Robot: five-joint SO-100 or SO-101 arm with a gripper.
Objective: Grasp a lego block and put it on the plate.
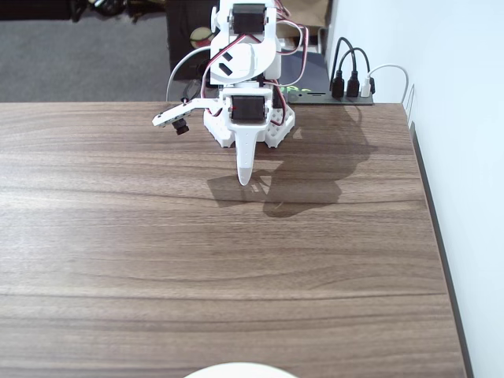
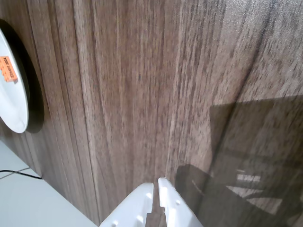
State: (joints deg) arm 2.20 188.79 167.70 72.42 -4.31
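Note:
My gripper (image 1: 245, 178) hangs over the wooden table near the arm's base at the back, fingers closed together and empty; in the wrist view its white tips (image 2: 156, 183) meet at the bottom edge. The white plate (image 2: 12, 90) shows at the left edge of the wrist view, far from the gripper, with the orange lego block (image 2: 8, 68) lying on it. In the fixed view only a sliver of the plate's rim (image 1: 240, 370) shows at the bottom edge, and the block is out of sight there.
The wooden table (image 1: 157, 252) spreads between gripper and plate. A power strip with black and white plugs (image 1: 350, 85) sits at the back right. A white wall (image 1: 465, 157) runs along the table's right edge.

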